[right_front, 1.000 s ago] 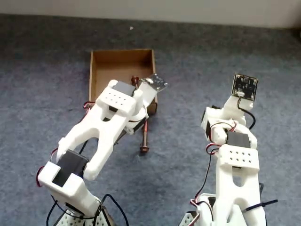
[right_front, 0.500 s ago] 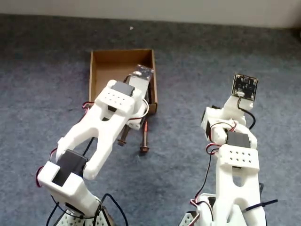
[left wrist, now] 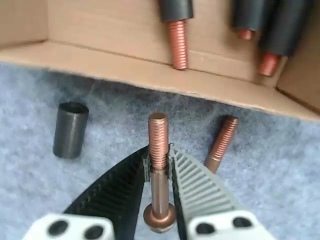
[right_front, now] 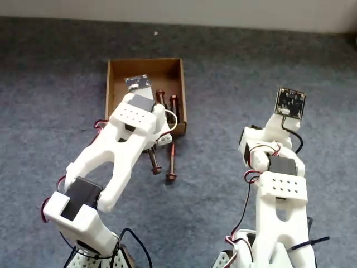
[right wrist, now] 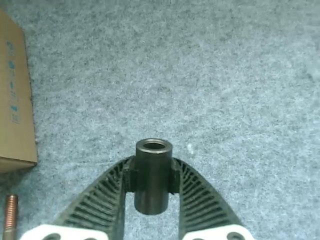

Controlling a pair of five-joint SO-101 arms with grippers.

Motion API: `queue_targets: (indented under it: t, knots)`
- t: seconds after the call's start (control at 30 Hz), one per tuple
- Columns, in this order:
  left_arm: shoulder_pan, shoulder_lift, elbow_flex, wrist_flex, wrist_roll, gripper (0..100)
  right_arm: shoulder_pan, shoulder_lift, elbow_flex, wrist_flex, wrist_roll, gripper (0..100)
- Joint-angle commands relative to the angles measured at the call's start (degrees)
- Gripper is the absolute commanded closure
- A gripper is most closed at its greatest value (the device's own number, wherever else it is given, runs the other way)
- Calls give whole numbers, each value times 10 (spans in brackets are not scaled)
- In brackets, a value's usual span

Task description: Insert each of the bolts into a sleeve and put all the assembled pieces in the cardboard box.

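The left gripper (left wrist: 159,152) is clamped tight on a copper bolt (left wrist: 159,131). The bolt's thread points toward the cardboard box (left wrist: 150,72) and its head sits back between the two fingers. Gripper and bolt are low over the grey carpet (right_front: 234,67), just on the near side of the box's near wall.

A second bolt (left wrist: 220,145) lies on the carpet just to the right of the held one, not touching it. A loose sleeve (left wrist: 70,130) rests on the carpet off to the left, apart from both bolts.

Inside the box, toward its right side, lie the assembled pieces (left wrist: 176,45). I can make out three, each a dark tube with copper thread poking out of one end.

Over on the right, well apart from the box, the right gripper (right wrist: 152,165) is closed around a dark sleeve (right wrist: 152,192). The sleeve's open end faces away from the wrist, above bare carpet.
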Motion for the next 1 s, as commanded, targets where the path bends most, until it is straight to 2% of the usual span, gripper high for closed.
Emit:
queue_targets:
  t: [0.0, 0.33, 0.43, 0.63, 0.83, 0.97]
  knots:
    - [-7, -29, -7, 31, 99, 993, 6, -17, -5, -12, -2, 989]
    - [-16, -29, -7, 92, 405, 993, 6, -17, -5, -12, -2, 989]
    - [-44, -29, -8, 94, 462, 993, 6, -17, -5, -12, -2, 989]
    - [-111, -29, -8, 94, 477, 993, 6, -17, -5, -12, -2, 989]
    - [-122, -30, -8, 94, 477, 992, 6, -17, -5, -12, -2, 989]
    - [-121, -30, -8, 93, 476, 912, 7, -17, -5, -12, -2, 989]
